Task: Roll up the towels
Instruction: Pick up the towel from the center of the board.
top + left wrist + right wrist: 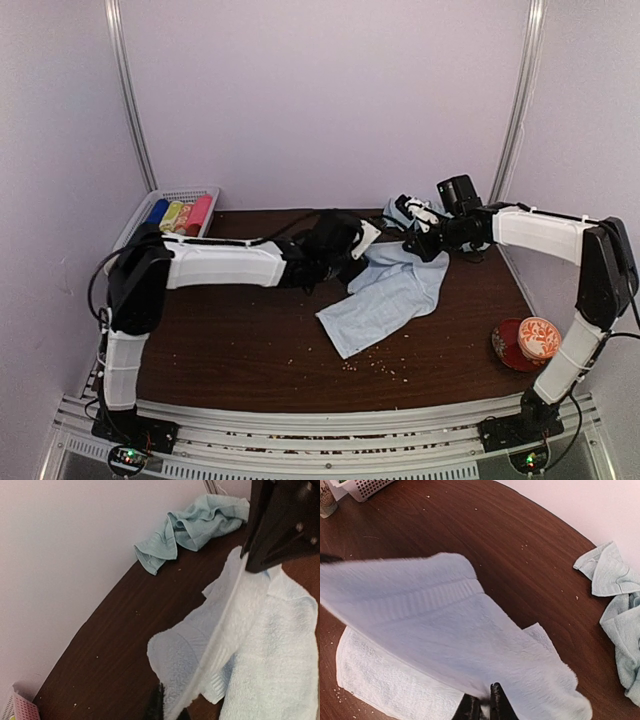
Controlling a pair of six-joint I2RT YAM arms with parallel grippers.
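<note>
Our left arm (225,265) and right arm (540,232) wear smooth white shells over the long links, with black housings at the joints and thin black cables (98,285) looping beside them. Our left hand (169,711) and right hand (482,705) have dark, nearly black fingers. Small green lights (128,460) glow on our black bases (135,432) toward seven and five o'clock of the overhead view.

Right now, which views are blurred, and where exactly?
Top external: even light, lifted towel clear. Left wrist: that towel's taut edge is soft up close; the crumpled towel behind is crisp. Right wrist: the lifted towel's raised left edge smears, table grain is sharp.
</note>
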